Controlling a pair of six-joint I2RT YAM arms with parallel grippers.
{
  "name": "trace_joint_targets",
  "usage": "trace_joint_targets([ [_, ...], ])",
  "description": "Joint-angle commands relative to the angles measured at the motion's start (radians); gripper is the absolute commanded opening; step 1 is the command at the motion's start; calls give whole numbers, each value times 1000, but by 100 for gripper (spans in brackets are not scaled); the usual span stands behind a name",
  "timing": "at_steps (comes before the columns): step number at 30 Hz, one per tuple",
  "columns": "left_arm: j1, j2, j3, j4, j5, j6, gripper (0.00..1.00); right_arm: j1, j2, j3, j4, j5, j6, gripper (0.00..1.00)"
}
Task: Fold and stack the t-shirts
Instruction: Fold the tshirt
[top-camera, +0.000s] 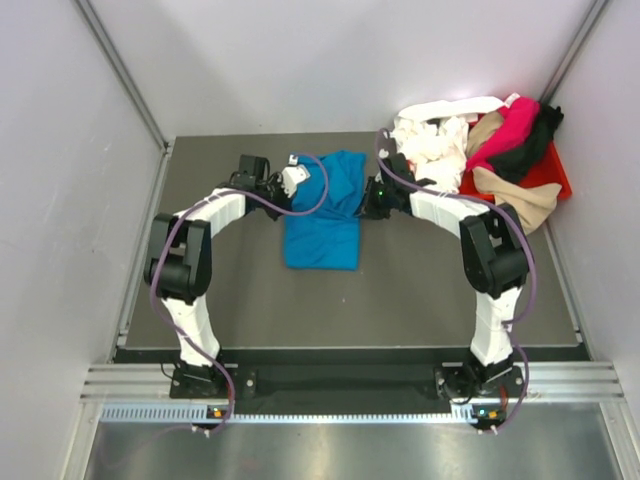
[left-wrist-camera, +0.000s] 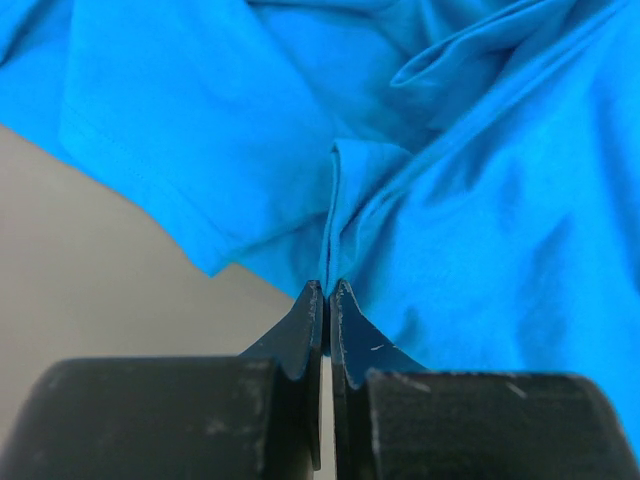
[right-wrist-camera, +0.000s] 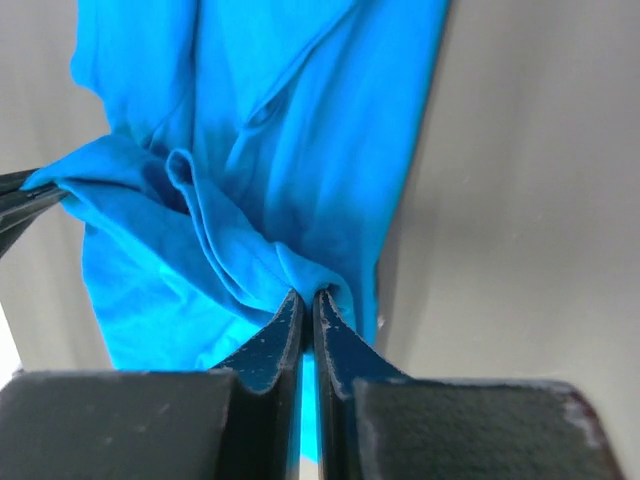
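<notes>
A bright blue t-shirt (top-camera: 325, 210) lies in the middle of the dark table, its far part bunched and lifted between the two arms. My left gripper (top-camera: 298, 180) is shut on a pinched fold of its cloth (left-wrist-camera: 330, 215) at the left side. My right gripper (top-camera: 372, 200) is shut on a fold (right-wrist-camera: 310, 280) at the shirt's right side. The near part of the shirt (right-wrist-camera: 330, 120) hangs flat toward the table. The other t-shirts, white (top-camera: 435, 135), magenta (top-camera: 508, 128), black (top-camera: 530, 145) and tan (top-camera: 520, 195), lie in a heap at the back right.
A red tray (top-camera: 553, 170) holds the heap of shirts at the back right corner. Grey walls close in on the left, right and back. The dark table top (top-camera: 420, 290) shows bare near the arm bases.
</notes>
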Motion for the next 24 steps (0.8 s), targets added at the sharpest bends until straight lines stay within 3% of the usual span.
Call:
trace_joint_targets([
  [1,-1,48,66,72,-32,-55,0,-32,32,66,6,-30,-37,11],
  [3,1,77,84,94,-43,-90,5,-39,70,115,-19,-15,-50,38],
  [4,1,86,89,141,-64,-109,24,-44,78,130,-30,8,-53,44],
  [5,-1,101,98,172,-83,-150,34,-53,77,147,-43,69,-66,52],
  [7,-1,115,128,238,-176,-201,50,-56,49,161,-59,126,-87,56],
  [8,1,121,147,246,-218,-254,52,-53,37,167,-76,167,-102,57],
  [10,4,121,202,220,-345,-326,54,-53,-35,146,-113,197,-136,58],
  [12,9,67,201,195,-368,-327,54,-44,-103,41,-112,227,-164,59],
  [13,9,31,148,188,-352,-309,52,-24,-168,0,-116,226,-175,59],
  [15,-7,-106,43,148,-173,-163,45,10,-225,-122,-129,214,-179,62],
  [16,-23,-159,-97,151,-149,-103,41,45,-271,-162,-125,205,-170,64],
  [18,-68,-293,-234,158,-90,64,34,73,-314,-293,-71,182,-104,66],
  [20,-82,-374,-394,125,-16,234,36,109,-361,-400,14,133,-37,67],
  [24,-94,-552,-572,51,124,452,53,169,-365,-472,89,125,26,67],
])
